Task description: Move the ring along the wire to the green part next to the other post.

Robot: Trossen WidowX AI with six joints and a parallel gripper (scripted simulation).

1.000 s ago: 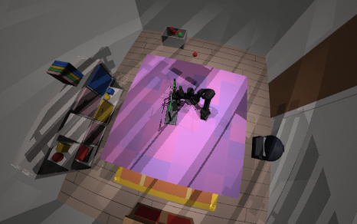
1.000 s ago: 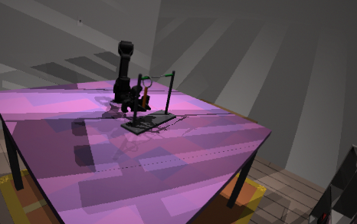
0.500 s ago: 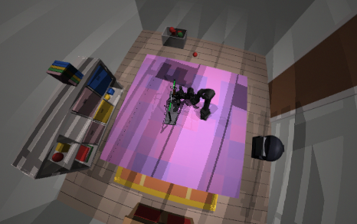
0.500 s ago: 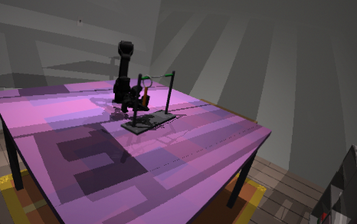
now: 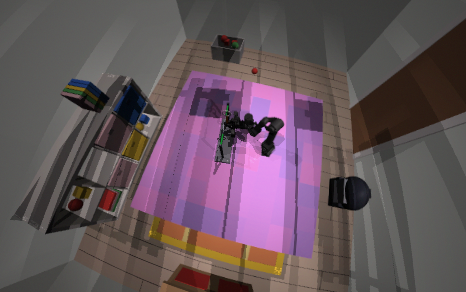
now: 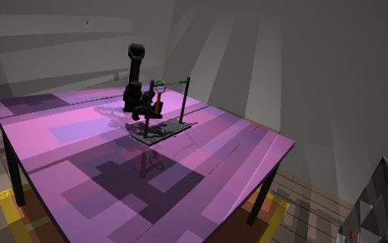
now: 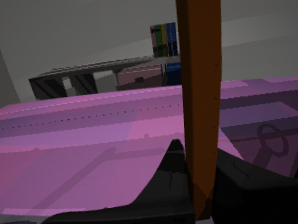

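We see our fingers nearly shut, clamped on the upright orange handle [image 7: 197, 83], while far beyond them a grey shelf [image 5: 227, 48] holds coloured books.

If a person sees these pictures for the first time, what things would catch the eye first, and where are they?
First the big pink-purple table that fills the room's middle, with the black robot arm on its far part. Next to the arm is a small wire stand with two posts. A ring hangs near the post by the arm. In the wrist view the orange handle rises upright, clamped in the black tool.
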